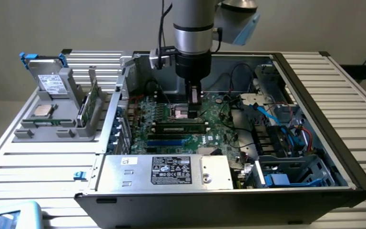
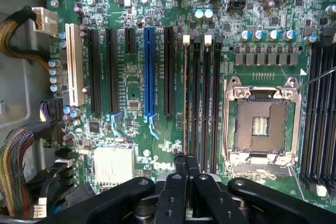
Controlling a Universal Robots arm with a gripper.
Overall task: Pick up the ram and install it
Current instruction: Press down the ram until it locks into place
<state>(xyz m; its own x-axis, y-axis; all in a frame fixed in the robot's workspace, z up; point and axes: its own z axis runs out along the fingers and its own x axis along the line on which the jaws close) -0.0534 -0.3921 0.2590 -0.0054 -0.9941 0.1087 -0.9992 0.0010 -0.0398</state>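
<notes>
The ram stands on edge in a black slot of the motherboard inside the open computer case. In the wrist view the ram is a thin line seen edge-on, as long as the empty slots beside it. My gripper hangs straight down over the board, shut, with nothing visible between its fingers. Its tips sit at one end of the ram. Whether they touch the stick I cannot tell.
An open processor socket lies right beside the ram slots. Cable bundles and the silver power supply crowd the case. Outside it, at the exterior view's left, a grey holder carries a broader green card and a square processor chip.
</notes>
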